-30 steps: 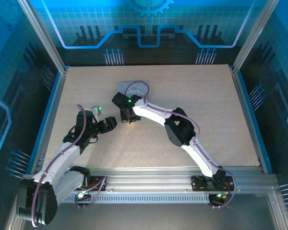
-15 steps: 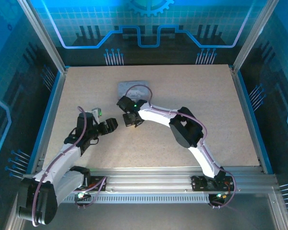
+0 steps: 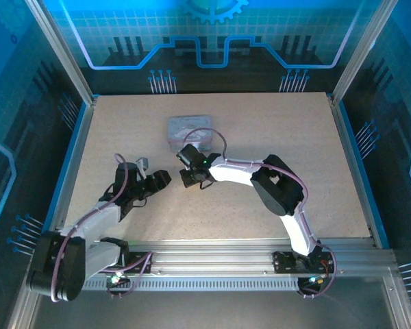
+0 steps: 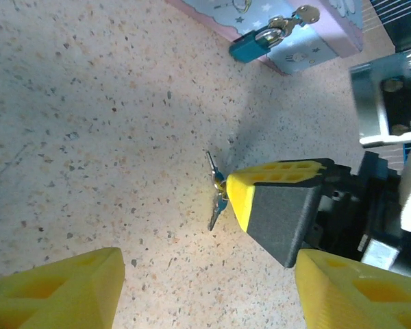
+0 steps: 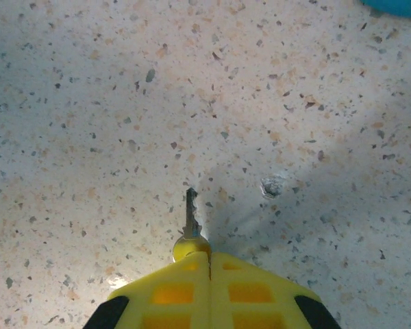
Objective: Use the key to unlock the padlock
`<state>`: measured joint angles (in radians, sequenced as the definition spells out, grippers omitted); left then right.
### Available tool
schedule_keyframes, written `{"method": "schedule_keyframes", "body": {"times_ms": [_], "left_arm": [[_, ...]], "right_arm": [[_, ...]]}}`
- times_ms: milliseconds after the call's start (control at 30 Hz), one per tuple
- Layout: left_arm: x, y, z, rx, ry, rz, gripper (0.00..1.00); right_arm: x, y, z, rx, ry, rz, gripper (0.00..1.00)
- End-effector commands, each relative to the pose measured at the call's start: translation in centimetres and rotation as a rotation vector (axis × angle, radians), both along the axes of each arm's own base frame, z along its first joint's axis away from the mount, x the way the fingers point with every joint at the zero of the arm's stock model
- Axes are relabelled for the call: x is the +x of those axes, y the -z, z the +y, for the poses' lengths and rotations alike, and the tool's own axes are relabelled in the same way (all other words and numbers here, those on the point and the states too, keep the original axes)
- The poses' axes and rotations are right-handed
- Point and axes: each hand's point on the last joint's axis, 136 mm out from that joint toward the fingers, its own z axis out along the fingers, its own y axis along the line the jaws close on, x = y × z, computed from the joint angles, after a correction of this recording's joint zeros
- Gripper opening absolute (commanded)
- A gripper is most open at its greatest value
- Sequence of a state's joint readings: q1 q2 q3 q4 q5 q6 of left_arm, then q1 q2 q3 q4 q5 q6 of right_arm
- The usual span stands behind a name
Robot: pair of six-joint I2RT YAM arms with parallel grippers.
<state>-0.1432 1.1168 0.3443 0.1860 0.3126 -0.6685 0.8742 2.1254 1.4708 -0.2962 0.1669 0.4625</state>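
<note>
our right hand (image 5: 209,259) pinches the key (image 5: 190,209) over the desk (image 3: 294,137), bare room toward 3 o'clock; padlock (image 4: 251,46) against the tin (image 3: 188,127) at 12; left hand (image 3: 162,180) gapes. right hand has slid toward 5.

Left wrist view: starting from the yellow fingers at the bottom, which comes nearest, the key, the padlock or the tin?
1. key, centre, pinched in the right fingers.
2. padlock, top, against the tin's side.
3. tin, top right, just behind the padlock.
</note>
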Motion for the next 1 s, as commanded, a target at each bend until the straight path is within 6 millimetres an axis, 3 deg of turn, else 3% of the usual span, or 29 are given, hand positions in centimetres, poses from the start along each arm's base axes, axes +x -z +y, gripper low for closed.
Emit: {"method": "schedule_keyframes", "body": {"times_ms": [0,333,500,567,667,967], "left_arm": [[1.0,-0.4,-0.7,-0.099,-0.016,-0.022,0.63],[2.3,2.1,-1.7,-0.185,-0.038,0.057,0.45],[2.5,2.7,-2.4,-0.196,-0.031,0.08,0.41],[2.5,2.8,-2.3,-0.189,-0.031,0.083,0.41],[2.3,2.5,-2.0,-0.156,-0.032,0.078,0.41],[1.6,0.0,-0.1,-0.006,-0.051,0.017,0.45]], "right_arm": [[0.2,-1.2,0.1,0.057,-0.012,-0.024,0.0],[0.4,-0.7,-0.6,0.043,0.0,0.007,0.0],[0.4,-0.6,-1.3,0.012,0.021,0.024,0.0],[0.3,-1.0,-1.5,-0.019,0.016,0.012,0.12],[0.2,-1.7,-1.4,-0.068,-0.005,-0.01,0.21],[0.2,-2.0,-0.1,-0.067,-0.049,0.039,0.32]]}}
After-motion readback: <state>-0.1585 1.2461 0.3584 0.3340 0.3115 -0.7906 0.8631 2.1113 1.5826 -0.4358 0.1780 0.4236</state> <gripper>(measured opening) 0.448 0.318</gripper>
